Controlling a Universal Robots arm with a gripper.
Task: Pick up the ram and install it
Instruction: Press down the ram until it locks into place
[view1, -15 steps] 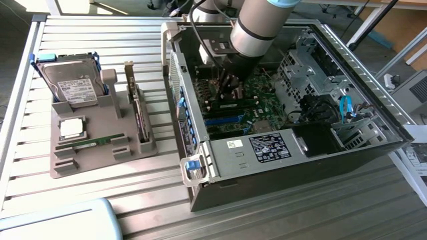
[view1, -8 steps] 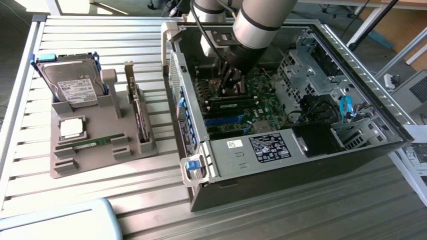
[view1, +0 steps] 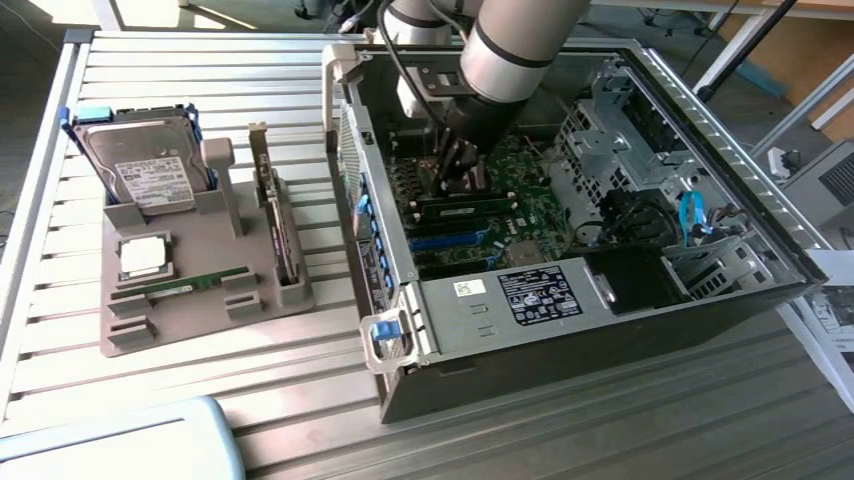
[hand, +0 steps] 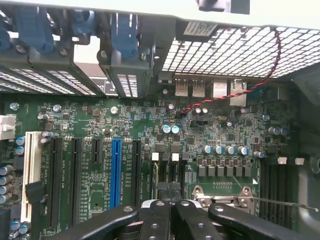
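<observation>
A thin green ram (view1: 457, 210) with black chips stands on edge along a slot of the motherboard (view1: 527, 165) inside the open computer case (view1: 574, 330). My gripper (view1: 454, 183) reaches down into the case right above this stick. In the wrist view the gripper (hand: 170, 189) has its black fingers (hand: 156, 210) pressed together with nothing between them, and the stick is hidden beneath them. I cannot tell whether the fingertips touch it. A second thin green ram (view1: 180, 287) stands on edge in holders on the grey parts tray (view1: 200, 330) at the exterior view's left.
The tray also carries a hard drive (view1: 147, 170), a silver square processor (view1: 143, 255) and an upright expansion card (view1: 274, 225). Drive cages (view1: 614, 130) and blue cables (view1: 690, 215) crowd the case's right side. A red-black wire (hand: 235, 92) runs near the rear ports.
</observation>
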